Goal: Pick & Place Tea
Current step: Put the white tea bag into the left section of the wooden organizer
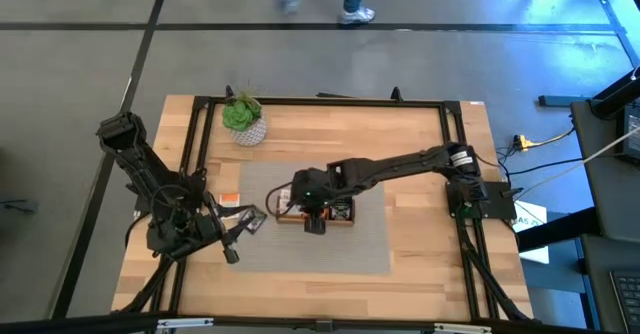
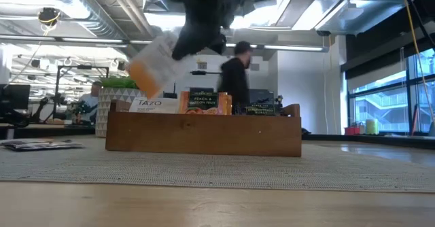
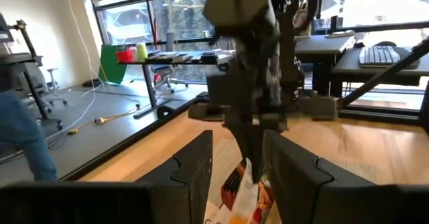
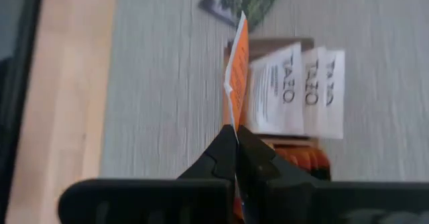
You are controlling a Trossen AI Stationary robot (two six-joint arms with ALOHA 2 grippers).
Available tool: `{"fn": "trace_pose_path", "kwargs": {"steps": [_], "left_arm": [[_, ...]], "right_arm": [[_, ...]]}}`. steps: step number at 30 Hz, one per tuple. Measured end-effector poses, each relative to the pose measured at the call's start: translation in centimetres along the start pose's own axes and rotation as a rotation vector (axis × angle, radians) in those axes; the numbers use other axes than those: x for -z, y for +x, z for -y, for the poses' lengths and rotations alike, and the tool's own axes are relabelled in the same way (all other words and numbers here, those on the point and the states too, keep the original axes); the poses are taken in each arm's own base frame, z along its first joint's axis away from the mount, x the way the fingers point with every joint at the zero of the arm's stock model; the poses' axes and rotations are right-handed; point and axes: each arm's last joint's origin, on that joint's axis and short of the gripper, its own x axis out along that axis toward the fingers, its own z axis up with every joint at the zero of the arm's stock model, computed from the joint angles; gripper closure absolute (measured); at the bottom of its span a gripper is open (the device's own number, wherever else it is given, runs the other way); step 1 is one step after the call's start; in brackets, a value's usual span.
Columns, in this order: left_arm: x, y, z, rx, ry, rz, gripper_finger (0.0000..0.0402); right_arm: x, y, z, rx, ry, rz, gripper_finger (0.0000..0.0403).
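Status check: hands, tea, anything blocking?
Right hand shut on white-and-orange sachet, above tray. Left hand open, waiting at table's left. Nothing blocking.

Two dark jointed arms with black cables, each tool (image 4: 236,135) with matte black fingers.

Wooden table (image 1: 420,154), grey mat (image 1: 370,244), potted plant (image 1: 243,119)

White-orange sachet (image 2: 151,67) hangs tilted above wooden tray (image 2: 204,133).
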Motion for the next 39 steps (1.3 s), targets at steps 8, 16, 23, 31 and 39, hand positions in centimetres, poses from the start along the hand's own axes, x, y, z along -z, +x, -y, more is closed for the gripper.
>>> {"fn": "trace_pose_path", "kwargs": {"steps": [8, 16, 23, 31, 39], "left_arm": [[0.0, 0.0, 0.0, -0.002, 0.001, 0.0, 0.027], [0.0, 0.0, 0.0, -0.002, 0.002, 0.0, 0.0274], [0.0, 0.0, 0.0, -0.001, 0.002, 0.0, 0.0274], [0.0, 0.0, 0.0, -0.001, 0.003, 0.0, 0.0274], [0.1, 0.0, 0.0, 0.0, 0.018, 0.0, 0.0274]], "right_arm": [[0.7, 1.7, 0.3, 0.018, -0.025, -0.053, 0.0398], [1.1, 1.7, 0.5, 0.028, -0.02, -0.098, 0.0397], [1.2, 1.6, 0.5, 0.03, -0.037, -0.113, 0.0383], [1.1, 1.6, 0.7, 0.115, -0.051, -0.097, 0.0355], [0.9, 1.3, 1.2, 0.305, -0.087, -0.063, 0.0325]]}}
